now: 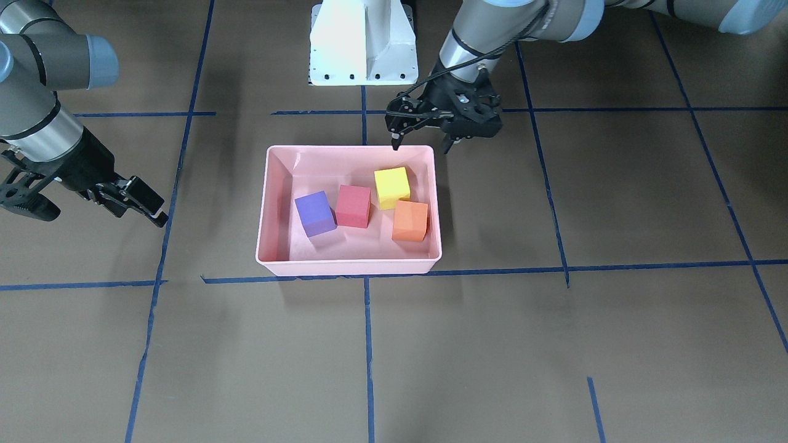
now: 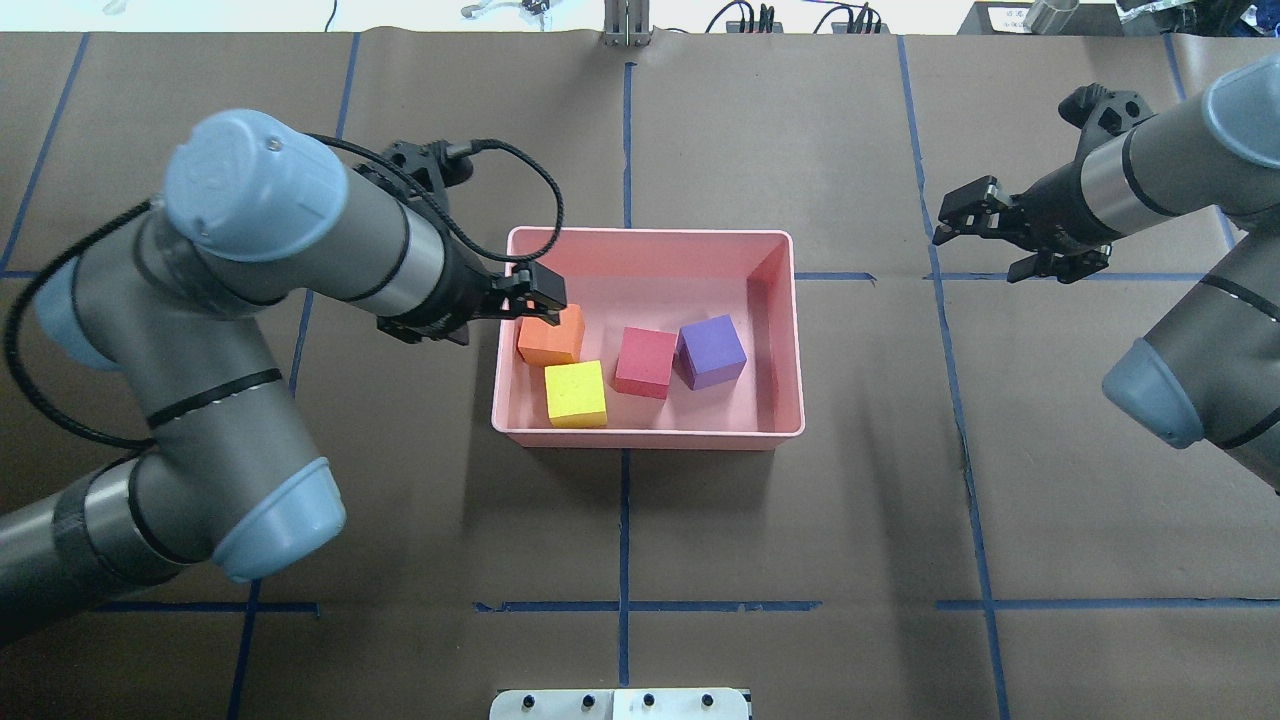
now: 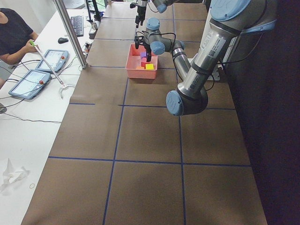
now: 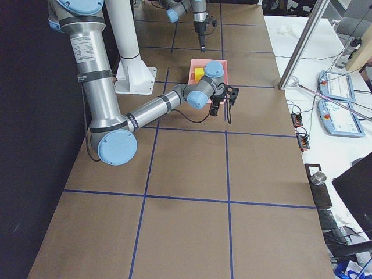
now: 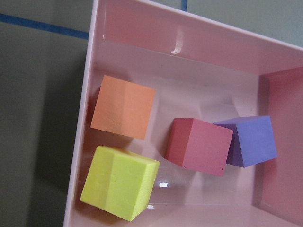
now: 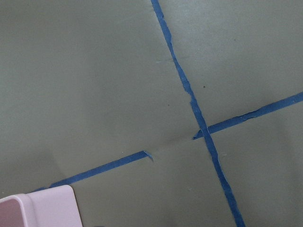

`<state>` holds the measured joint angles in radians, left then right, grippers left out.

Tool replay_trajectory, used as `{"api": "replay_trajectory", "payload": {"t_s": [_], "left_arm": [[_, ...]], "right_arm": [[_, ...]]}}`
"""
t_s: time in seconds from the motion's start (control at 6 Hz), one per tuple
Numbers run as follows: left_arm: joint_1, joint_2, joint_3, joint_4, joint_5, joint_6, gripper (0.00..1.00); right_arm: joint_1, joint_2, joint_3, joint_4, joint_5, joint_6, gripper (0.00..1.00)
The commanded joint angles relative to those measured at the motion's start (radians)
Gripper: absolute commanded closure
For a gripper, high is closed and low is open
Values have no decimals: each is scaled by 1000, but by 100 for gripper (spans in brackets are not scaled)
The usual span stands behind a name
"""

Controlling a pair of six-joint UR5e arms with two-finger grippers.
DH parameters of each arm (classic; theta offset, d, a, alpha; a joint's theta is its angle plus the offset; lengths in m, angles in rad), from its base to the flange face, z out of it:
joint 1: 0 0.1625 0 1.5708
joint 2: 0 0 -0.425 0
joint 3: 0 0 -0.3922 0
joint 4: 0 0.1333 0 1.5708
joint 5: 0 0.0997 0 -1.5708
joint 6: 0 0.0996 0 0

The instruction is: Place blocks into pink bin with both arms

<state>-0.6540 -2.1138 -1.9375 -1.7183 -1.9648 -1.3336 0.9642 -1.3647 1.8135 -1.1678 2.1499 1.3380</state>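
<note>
Four of four in the pink bin (image 1: 348, 267) (purple block (image 1: 315, 213), red block (image 1: 353, 206), yellow block (image 1: 392, 187), orange block (image 1: 410, 221)), left gripper (image 1: 420, 146) and right gripper (image 2: 975, 250) both spread, empty, I call placing done.

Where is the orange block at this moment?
In the overhead view, the orange block lies inside the pink bin near its left wall, next to the yellow block, with the left hand raised over that end.

Overhead, front views face each other, share pink bin (image 2: 785, 340); wrist cameras close.
</note>
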Motion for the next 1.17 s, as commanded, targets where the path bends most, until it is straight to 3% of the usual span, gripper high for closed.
{"api": "replay_trajectory", "payload": {"t_s": [0.0, 0.33, 0.67, 0.83, 1.0], "left_arm": [[-122, 224, -122, 5, -43, 330, 0], [-319, 491, -143, 3, -101, 779, 0], [-506, 636, -127, 9, -105, 1114, 0], [-620, 655, -57, 9, -162, 1255, 0], [-782, 652, 75, 41, -333, 1410, 0]], "right_arm": [[91, -80, 7, -1, 27, -215, 0], [255, -219, -3, -18, 100, -600, 0], [400, -251, -8, -225, 135, -963, 0], [494, -257, -7, -356, 187, -1144, 0], [581, -269, -5, -469, 189, -1344, 0]]}}
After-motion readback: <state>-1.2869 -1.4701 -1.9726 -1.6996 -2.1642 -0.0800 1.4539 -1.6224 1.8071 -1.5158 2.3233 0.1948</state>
